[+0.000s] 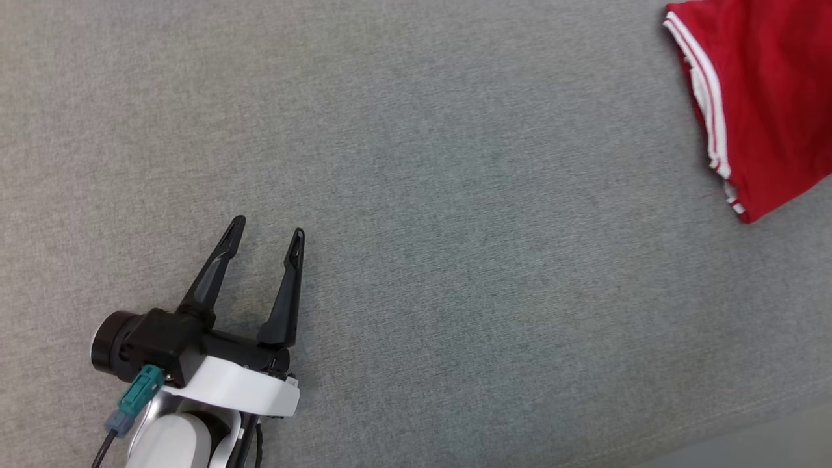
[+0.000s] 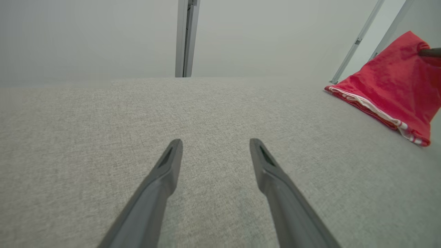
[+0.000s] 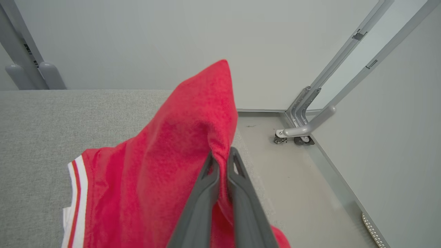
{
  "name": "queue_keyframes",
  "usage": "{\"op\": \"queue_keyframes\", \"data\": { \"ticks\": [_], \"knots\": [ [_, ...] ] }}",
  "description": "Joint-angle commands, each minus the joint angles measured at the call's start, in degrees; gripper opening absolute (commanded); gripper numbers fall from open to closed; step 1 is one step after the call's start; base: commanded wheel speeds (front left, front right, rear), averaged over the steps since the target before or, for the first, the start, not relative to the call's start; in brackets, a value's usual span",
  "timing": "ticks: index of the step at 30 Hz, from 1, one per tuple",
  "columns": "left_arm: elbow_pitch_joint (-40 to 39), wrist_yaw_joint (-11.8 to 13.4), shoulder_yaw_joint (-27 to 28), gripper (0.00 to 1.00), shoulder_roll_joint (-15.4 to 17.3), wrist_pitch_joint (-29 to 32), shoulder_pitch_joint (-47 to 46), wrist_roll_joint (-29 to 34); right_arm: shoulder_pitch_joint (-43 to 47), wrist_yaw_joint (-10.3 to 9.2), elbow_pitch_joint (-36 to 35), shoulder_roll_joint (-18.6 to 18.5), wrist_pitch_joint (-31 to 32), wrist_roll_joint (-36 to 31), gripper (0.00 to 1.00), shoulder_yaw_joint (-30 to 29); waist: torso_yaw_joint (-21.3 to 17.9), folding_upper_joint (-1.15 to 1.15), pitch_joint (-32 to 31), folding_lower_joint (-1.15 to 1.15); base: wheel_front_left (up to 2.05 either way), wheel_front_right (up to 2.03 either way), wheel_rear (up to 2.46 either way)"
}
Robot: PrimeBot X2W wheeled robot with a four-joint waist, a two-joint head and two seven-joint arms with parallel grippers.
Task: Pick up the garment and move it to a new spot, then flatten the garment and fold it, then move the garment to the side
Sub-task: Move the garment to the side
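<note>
The garment (image 1: 760,97) is red with white stripes along one edge and lies at the far right of the grey table (image 1: 416,195). In the right wrist view the garment (image 3: 155,172) is pulled up into a peak, and my right gripper (image 3: 222,158) is shut on a fold of it near the table's right edge. In the left wrist view the garment (image 2: 392,86) rises at the right, with a dark fingertip (image 2: 429,52) against its top. My left gripper (image 1: 268,235) hovers open over bare cloth at the lower left, far from the garment, its fingers (image 2: 165,165) spread with nothing between them.
The grey cloth-covered table ends just right of the garment, where a pale floor (image 3: 296,179) begins. Metal frame posts (image 3: 320,93) with small casters stand on that floor by a white wall. Another post (image 2: 186,38) stands behind the table's far edge.
</note>
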Motion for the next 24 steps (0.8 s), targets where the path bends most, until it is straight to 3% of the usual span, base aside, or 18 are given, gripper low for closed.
{"op": "queue_keyframes", "data": {
  "ticks": [1,2,3,12,24],
  "knots": [
    [-0.41,0.14,-0.09,1.0,0.23,-0.05,-1.34,0.36,-1.04,-0.01,1.06,-0.34,-1.37,-1.15,0.46,-0.69,0.7,0.0,0.81,0.0,0.0,0.0,0.0],
    [-0.5,0.15,-0.14,1.0,0.28,-0.02,-1.47,0.35,-1.34,-0.01,2.0,-0.07,-2.25,-2.04,0.84,-0.95,0.9,0.0,1.07,0.0,0.0,0.0,0.0],
    [-0.59,0.18,-0.2,1.0,0.31,0.02,-1.52,0.36,-1.58,-0.01,2.97,0.36,-3.14,-2.76,1.0,-1.3,1.07,0.0,1.28,0.0,0.0,0.0,0.0],
    [-0.78,0.43,-0.69,1.0,0.29,-0.15,-2.04,0.05,-3.34,-0.01,8.06,4.02,-10.51,-6.24,1.0,-3.51,1.9,0.0,1.6,0.0,0.0,0.0,0.0],
    [2.11,1.5,1.0,1.0,-0.25,-3.22,-1.99,-1.82,-0.56,-0.01,4.4,8.11,-14.87,-5.84,1.0,-1.22,2.46,0.0,-4.45,0.0,0.0,0.0,0.0]
  ]
}}
